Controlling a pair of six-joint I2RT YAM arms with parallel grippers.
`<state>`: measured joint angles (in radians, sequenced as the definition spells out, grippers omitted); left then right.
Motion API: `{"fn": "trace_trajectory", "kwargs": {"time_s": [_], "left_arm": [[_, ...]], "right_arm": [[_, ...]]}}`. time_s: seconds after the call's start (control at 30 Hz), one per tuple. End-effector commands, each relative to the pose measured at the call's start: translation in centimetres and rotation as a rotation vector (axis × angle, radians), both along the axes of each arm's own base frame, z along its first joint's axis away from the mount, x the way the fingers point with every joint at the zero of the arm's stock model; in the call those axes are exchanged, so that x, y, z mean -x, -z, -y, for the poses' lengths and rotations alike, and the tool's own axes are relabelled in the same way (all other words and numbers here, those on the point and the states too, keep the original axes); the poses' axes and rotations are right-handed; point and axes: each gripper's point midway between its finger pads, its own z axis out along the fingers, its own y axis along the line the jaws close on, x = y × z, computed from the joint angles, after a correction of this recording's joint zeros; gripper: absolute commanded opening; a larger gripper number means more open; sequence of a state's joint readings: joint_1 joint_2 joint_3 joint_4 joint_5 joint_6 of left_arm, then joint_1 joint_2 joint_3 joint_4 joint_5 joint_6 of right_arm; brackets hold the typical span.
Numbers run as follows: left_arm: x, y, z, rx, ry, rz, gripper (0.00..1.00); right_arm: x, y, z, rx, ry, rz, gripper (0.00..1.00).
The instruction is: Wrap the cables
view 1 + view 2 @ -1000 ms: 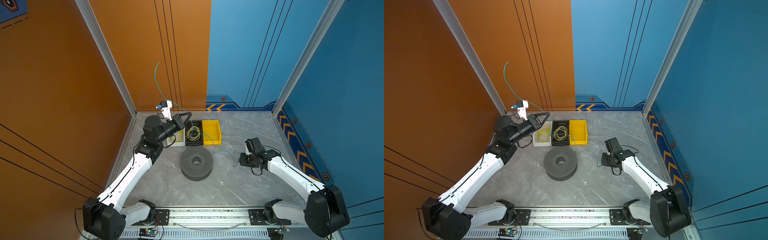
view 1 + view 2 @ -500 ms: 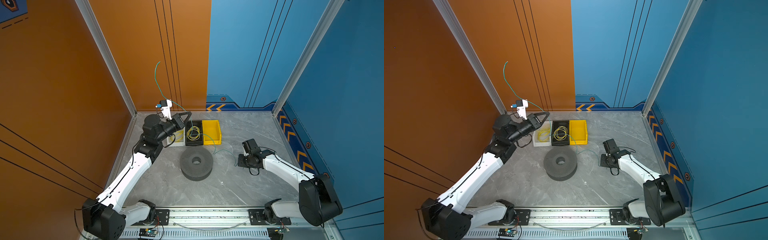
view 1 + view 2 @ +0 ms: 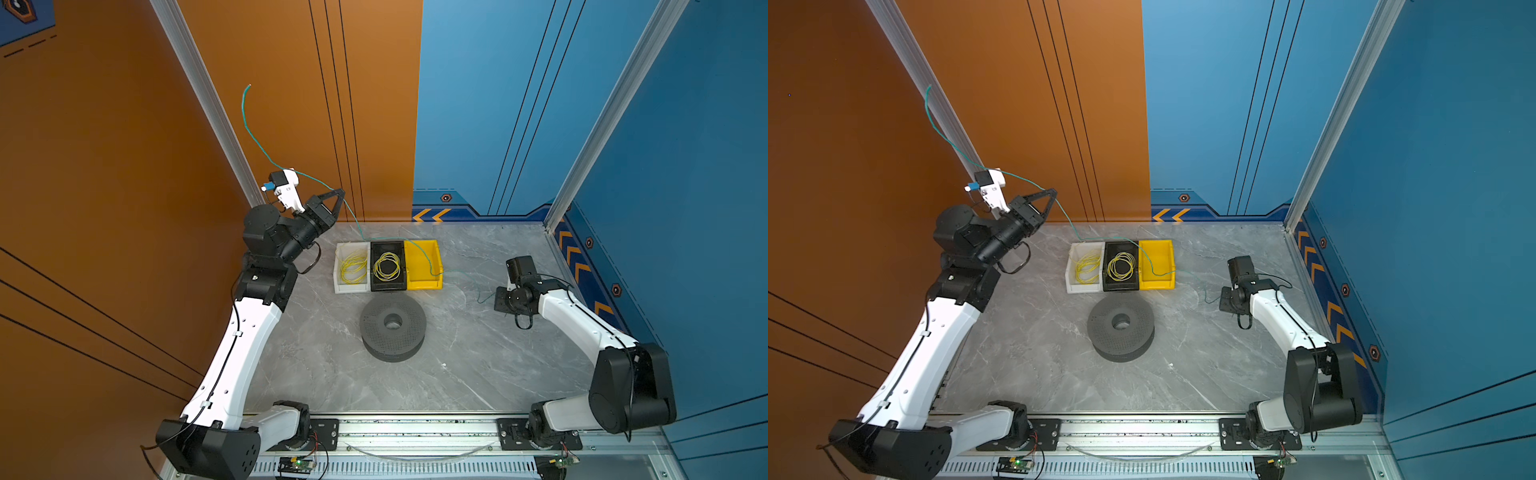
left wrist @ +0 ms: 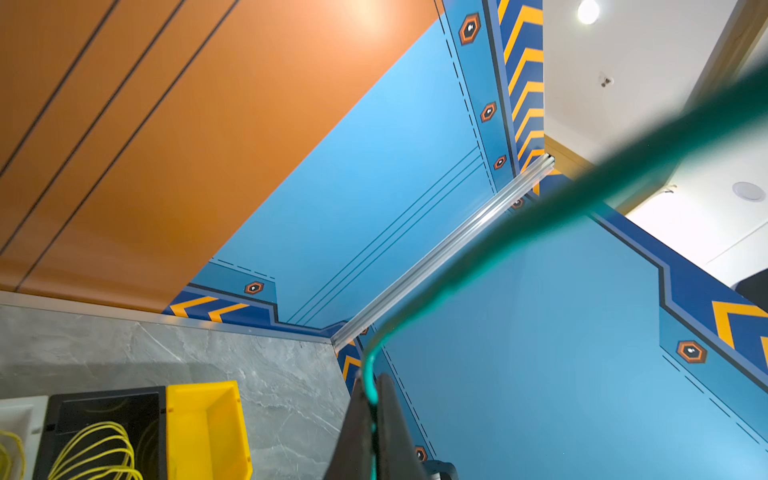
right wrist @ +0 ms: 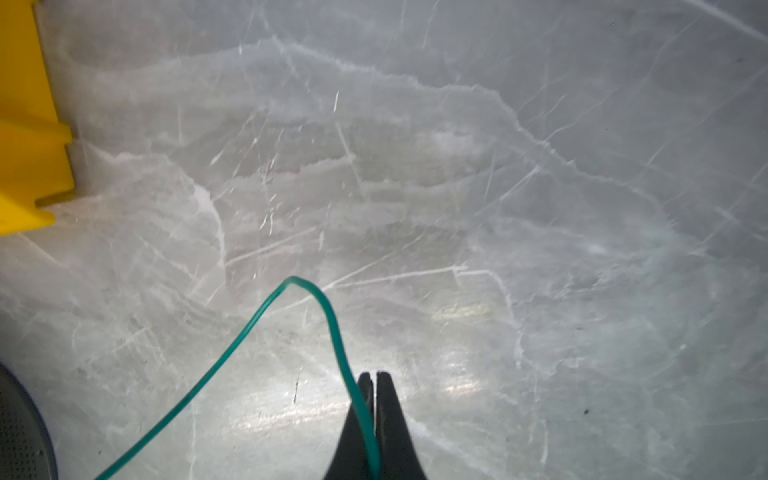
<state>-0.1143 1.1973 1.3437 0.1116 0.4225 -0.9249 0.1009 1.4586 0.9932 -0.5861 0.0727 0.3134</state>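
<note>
Two grippers, both closed on same wire. One teal-green wire [image 3: 266, 151]: pinched between closed tips of left gripper [image 4: 376, 395], raised high; free end arcing up beyond it, remainder dropping from tips across bins. Far stretch looped just ahead of right gripper [image 5: 376, 382], low over table [image 5: 540, 208], then nipped between its closed tips. Three bins between grippers, side by side, touching: white bin [image 3: 337, 266], black bin [image 3: 388, 245], yellow bin [image 3: 424, 283]. Two yellow coils [image 3: 387, 266], one each in white and black. One grey spool [image 3: 374, 332], also between grippers, just beside bins.
</note>
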Motion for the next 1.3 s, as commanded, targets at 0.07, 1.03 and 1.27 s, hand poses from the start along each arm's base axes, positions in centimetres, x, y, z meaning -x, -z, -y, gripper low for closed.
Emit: {"fn": "trace_trajectory", "kwargs": {"time_s": [0.07,1.03,1.27], "left_arm": [[-0.6,-3.1,-4.8,0.079,-0.140,0.061,0.00],[-0.4,-5.0,-16.4,0.185,-0.386,0.093,0.00],[-0.2,-4.9,-16.6,0.189,-0.387,0.086,0.00]], "right_arm": [[0.6,2.3,4.8,0.115,0.081,-0.140,0.00],[2.6,6.9,12.1,0.441,0.226,-0.270,0.00],[2.5,7.1,13.1,0.392,0.270,-0.256,0.00]]}}
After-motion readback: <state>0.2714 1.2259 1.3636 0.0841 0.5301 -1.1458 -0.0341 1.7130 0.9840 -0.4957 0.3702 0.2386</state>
